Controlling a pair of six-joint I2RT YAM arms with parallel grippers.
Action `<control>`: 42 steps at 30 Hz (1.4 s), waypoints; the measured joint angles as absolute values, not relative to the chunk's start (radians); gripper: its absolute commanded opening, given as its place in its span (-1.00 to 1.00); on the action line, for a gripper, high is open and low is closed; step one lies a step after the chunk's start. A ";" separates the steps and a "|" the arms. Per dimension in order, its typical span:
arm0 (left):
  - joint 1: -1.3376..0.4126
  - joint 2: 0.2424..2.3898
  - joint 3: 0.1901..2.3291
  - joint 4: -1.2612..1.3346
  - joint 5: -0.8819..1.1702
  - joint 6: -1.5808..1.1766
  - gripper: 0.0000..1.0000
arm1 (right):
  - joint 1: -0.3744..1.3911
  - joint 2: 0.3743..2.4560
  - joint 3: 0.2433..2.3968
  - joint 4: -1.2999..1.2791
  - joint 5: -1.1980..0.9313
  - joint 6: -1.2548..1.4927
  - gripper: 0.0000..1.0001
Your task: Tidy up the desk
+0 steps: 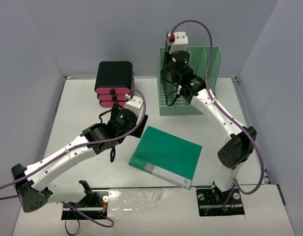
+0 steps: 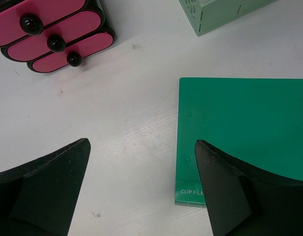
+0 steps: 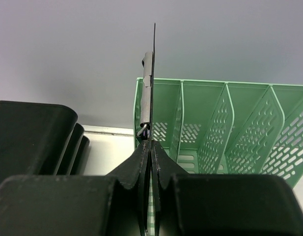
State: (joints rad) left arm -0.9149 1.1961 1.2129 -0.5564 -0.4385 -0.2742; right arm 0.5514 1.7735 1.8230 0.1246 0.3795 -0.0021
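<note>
The white desk (image 1: 92,167) holds a green clip file (image 1: 166,155) lying flat in the middle. My left gripper (image 1: 126,129) hovers open and empty above the desk. In the left wrist view it (image 2: 141,147) has its right finger over the file's (image 2: 244,123) left edge near the "CLIP FILE" label. My right gripper (image 1: 175,73) is at the green file rack (image 1: 200,78). In the right wrist view it (image 3: 151,147) is shut on a thin black board (image 3: 154,64) with a metal clip (image 3: 148,88). The board stands upright, edge-on, at the rack's (image 3: 230,123) leftmost slot.
A black drawer unit with pink fronts (image 1: 113,83) stands at the back, left of the rack. It also shows in the left wrist view (image 2: 53,29) and as dark shapes in the right wrist view (image 3: 33,132). Pale grey walls close in the desk.
</note>
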 measured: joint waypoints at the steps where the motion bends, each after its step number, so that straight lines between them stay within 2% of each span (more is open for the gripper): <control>1: -0.914 1.196 1.213 -0.556 -0.439 -0.273 0.71 | 0.549 1.776 1.816 0.134 0.376 -0.001 -1.00; 25: -0.902 1.225 1.214 -0.559 -0.439 -0.261 0.71 | 0.529 1.791 1.564 0.319 0.351 0.036 -1.00; 27: -0.902 1.225 1.214 -0.559 -0.439 -0.261 0.71 | 0.529 1.793 1.562 0.328 0.352 0.037 -0.89; 31: -0.902 1.225 1.215 -0.559 -0.438 -0.261 0.71 | 0.529 1.794 1.561 0.333 0.360 0.042 -0.24; 33: -0.902 1.225 1.215 -0.559 -0.438 -0.261 0.71 | 0.529 1.795 1.561 0.333 0.365 0.043 -0.02; 36: -0.902 1.225 1.216 -0.559 -0.438 -0.261 0.71 | 0.529 1.794 1.561 0.332 0.377 0.045 0.19; 42: -0.902 1.225 1.216 -0.558 -0.435 -0.261 0.71 | 0.530 1.794 1.563 0.294 0.413 0.050 0.44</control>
